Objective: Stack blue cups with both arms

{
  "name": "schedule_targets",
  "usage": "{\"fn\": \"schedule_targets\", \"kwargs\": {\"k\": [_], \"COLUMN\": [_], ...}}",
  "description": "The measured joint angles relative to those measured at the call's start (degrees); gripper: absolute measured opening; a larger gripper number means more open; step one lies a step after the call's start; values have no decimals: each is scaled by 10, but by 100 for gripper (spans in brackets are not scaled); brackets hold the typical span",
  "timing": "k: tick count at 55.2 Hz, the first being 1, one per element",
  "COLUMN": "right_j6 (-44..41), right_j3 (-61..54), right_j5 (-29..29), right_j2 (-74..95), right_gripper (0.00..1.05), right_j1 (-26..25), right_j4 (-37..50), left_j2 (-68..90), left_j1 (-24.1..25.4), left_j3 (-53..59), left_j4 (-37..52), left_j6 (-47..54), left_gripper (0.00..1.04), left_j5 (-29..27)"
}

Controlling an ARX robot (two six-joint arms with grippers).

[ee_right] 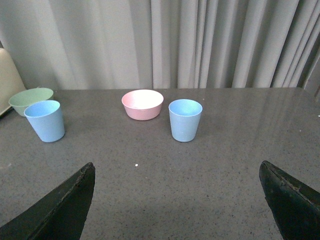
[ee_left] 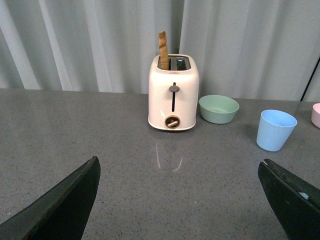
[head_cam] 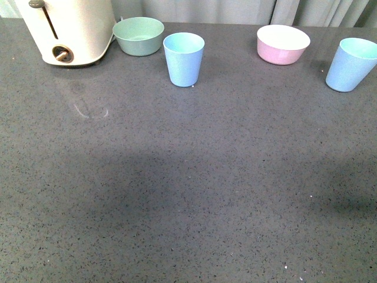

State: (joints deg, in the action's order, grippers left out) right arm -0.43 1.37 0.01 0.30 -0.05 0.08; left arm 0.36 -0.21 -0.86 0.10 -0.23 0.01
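left end effector (ee_left: pixel 178 162): jaws wide open, empty; toast (ee_left: pixel 163 50) ahead, seen only here
right end effector (ee_right: pixel 176 165): wide open too; both blue cups (ee_right: pixel 185 120) (ee_right: pixel 45 121) ahead

- Here's the left gripper (ee_left: pixel 179 161): two matte black wedge-shaped fingers (ee_left: pixel 65 205), broad at the base and narrowing to blunt tips.
- One of them carries a small pale fleck (ee_left: pixel 302 195) on its upper face.
- Now the right gripper (ee_right: pixel 177 165): a pair of matte black tapered fingers (ee_right: pixel 62 207), top edges catching a faint grey sheen.
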Motion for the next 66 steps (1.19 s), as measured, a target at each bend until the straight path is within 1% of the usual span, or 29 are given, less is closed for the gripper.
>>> {"fn": "schedule_targets", "kwargs": {"k": [51,53,55,56,57,58,59,61,66], "right_j6": [0,0,0,0,0,0,0,0,0], "right_j3": [0,0,0,0,0,0,0,0,0], "right_j5": [0,0,0,0,0,0,0,0,0], "right_j2": [0,0,0,0,0,0,0,0,0], "right_gripper": [96,96,96,96,96,96,96,96,96], "right_j1": [0,0,0,0,0,0,0,0,0], "right_j4": [0,0,0,0,0,0,0,0,0], "left_j2": [3,27,82,100,137,174,190,275,455], "left_j1": [0,-6,-20,-23,-29,-33,-35,-46,-62], "left_j3": [-2,-19,-54,-64,-81,-93,-99,-121,-179], "left_j4": [-5,-53,-127,-135,-161,-164,-162,-129,-16], "left_j6": [-2,-18,-52,-56,-70,-83,-87,-101,-116], "left_gripper": [96,96,96,96,96,96,96,96,96], "left_j5": [-3,-23,-44,-45,-49,-49,-50,-52,-61]}}
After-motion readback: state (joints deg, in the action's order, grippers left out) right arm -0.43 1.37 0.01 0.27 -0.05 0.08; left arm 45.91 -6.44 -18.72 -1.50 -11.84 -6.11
